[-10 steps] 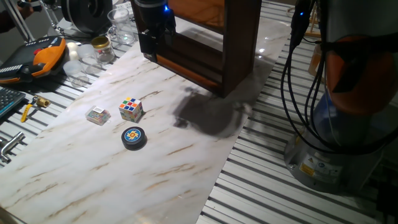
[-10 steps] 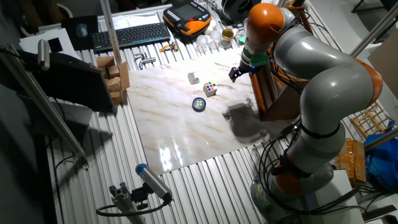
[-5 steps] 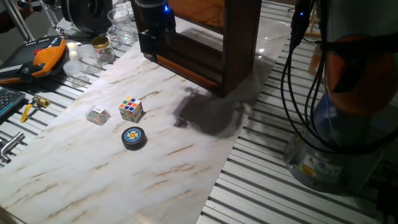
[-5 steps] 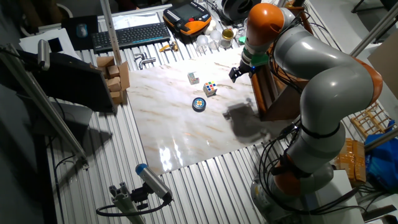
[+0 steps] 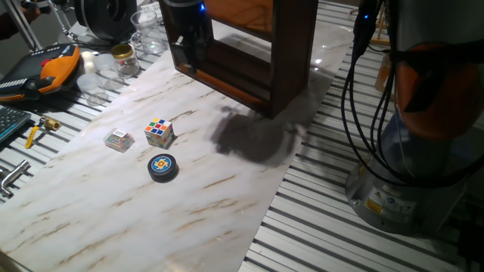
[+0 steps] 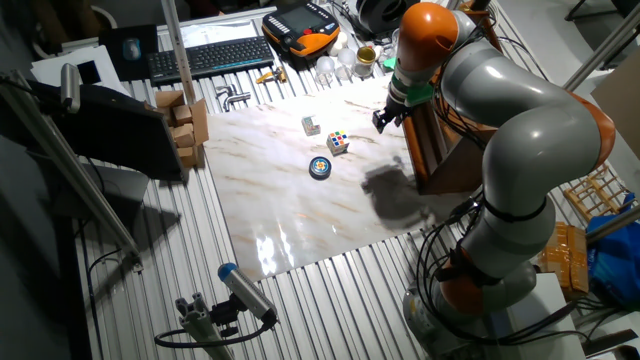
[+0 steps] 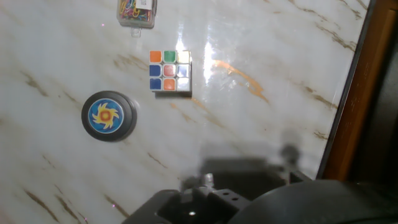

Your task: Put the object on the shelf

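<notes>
Tool [image 5: 190, 54] is still by the shelf [image 5: 257, 45]; approach starting, disc [image 5: 162, 167] untouched. Jaw state unclear.

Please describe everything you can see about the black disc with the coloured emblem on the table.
The black disc is small, round and flat, like a puck. Its top bears a blue circle with a yellow and orange swirl; the rim looks dark and matte. It lies flat on the marble-patterned table, close to the Rubik's cube but apart from it. Nothing touches it; the hand is far off.
</notes>
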Motion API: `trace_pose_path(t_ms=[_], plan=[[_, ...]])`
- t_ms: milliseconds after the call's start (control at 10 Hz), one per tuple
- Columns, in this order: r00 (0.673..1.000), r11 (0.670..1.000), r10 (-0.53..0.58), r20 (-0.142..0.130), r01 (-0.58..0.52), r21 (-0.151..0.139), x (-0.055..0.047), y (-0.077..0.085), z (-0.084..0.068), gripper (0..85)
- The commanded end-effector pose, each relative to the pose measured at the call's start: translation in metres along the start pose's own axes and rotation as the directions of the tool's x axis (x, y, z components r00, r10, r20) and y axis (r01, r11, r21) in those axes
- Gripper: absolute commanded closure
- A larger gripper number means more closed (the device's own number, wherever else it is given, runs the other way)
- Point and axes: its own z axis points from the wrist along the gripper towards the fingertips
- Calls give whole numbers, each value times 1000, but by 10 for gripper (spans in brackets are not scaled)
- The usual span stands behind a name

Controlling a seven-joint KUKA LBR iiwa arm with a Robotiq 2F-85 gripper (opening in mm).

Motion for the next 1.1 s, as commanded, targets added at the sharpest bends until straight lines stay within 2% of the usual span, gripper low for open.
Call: trace_pose_path(t_ms=[0, 1000], plan=[[1000, 1000, 0, 0, 0, 0, 0, 0, 0, 850], [1000, 1000, 8, -2, -8, 3, -3, 4, 0, 850]])
